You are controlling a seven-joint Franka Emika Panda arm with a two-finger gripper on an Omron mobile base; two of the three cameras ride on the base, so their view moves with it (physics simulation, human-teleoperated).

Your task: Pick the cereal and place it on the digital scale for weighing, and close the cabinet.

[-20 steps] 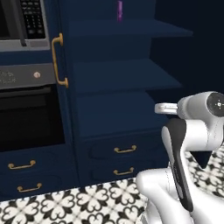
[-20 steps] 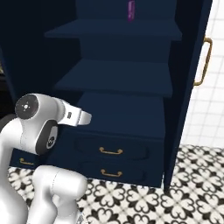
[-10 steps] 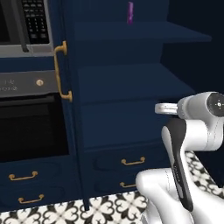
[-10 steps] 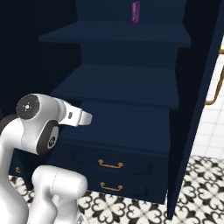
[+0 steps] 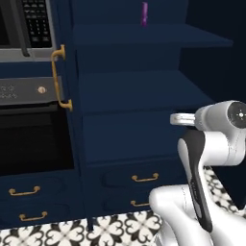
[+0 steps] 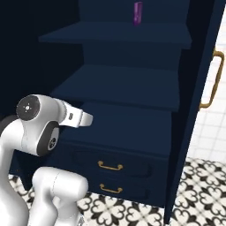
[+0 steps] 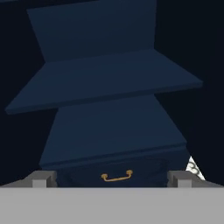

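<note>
The navy cabinet point(image 5: 129, 91) stands open straight ahead, its dark shelves point(image 6: 128, 84) bare at the lower levels. Its left door with a brass handle point(image 5: 60, 77) and its right door point(image 6: 207, 88) are swung wide. My gripper point(image 7: 111, 179) is open, with nothing between the fingertips point(image 7: 43, 178), and points at the lower shelves point(image 7: 109, 78) from some distance. The cereal is on the top shelf; the digital scale is out of view.
The cereal, a slim purple packet point(image 5: 144, 13), stands on the top shelf. Brass-handled drawers point(image 6: 110, 165) sit below the shelves. A black oven point(image 5: 29, 144) and a microwave point(image 5: 24, 24) lie to the left. Patterned floor tiles point(image 6: 203, 185) run in front.
The whole picture has shifted and grown in both base views: the base has driven closer to the open cabinet. The arm keeps the same folded pose.
</note>
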